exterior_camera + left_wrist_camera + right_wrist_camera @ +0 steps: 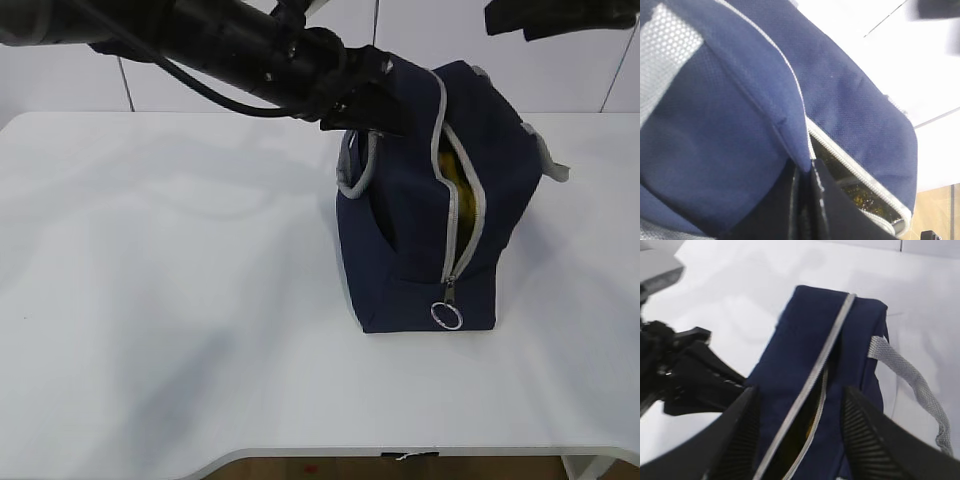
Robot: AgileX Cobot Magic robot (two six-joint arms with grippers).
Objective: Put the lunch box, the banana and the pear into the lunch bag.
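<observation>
The navy lunch bag (420, 230) stands on the white table (180, 300), its grey zipper partly open and the ring pull (447, 316) hanging low at the front. Something yellow (457, 172) shows through the opening. It also shows in the left wrist view (860, 192) with dark specks; I cannot tell whether it is the banana or the pear. The lunch box is hidden. My left gripper (372, 118) is shut on the bag's top edge (799, 150) beside the zipper. My right gripper (801, 440) is open and empty, above the bag (815, 335), straddling the zipper slit.
A grey webbing handle (910, 375) hangs off the bag's far side and another loops at its left (352, 170). The left arm (695, 380) reaches in beside the bag. The right arm (560, 15) shows at the top right edge.
</observation>
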